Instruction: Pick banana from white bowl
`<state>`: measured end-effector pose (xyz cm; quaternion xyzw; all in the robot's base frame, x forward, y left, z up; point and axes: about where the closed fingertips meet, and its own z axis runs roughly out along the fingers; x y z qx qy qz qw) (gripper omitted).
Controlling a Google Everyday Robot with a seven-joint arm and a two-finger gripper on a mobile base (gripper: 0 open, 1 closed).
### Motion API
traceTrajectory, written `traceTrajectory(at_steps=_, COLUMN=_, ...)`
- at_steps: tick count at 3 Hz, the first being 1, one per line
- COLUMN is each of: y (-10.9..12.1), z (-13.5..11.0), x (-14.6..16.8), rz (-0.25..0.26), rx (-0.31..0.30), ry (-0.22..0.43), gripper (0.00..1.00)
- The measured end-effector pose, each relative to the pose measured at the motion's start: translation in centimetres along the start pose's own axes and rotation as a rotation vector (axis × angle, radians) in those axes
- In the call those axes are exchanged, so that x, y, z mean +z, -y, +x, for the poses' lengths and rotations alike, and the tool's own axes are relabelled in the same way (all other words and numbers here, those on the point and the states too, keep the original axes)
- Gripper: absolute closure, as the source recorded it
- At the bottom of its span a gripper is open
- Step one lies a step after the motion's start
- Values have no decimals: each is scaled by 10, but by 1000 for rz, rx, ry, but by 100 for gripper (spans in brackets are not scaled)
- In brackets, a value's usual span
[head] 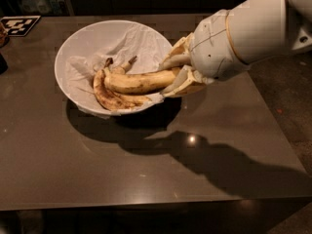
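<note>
The white bowl point(73, 43) stands at the back left of the dark table, lined with crumpled white paper. The banana point(139, 82), long and pale yellow with brown speckles, lies across the bowl's right side, its right end between my fingers. My gripper point(173, 76) reaches in from the right over the bowl's right rim and is shut on that end. Shorter, browner bananas point(109, 97) lie beneath and in front of it in the bowl.
The dark table point(146, 169) stretches in front and to the right, with its front edge near the bottom. A black-and-white marker tag point(19, 24) lies at the back left corner. A dark object point(2, 62) sits at the left edge.
</note>
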<state>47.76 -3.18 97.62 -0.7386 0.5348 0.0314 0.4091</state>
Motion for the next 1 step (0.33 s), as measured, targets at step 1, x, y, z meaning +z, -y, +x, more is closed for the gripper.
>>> traceTrajectory(at_steps=1, y=-3, z=1, x=-6, rz=8, rx=11, ry=3, gripper=100)
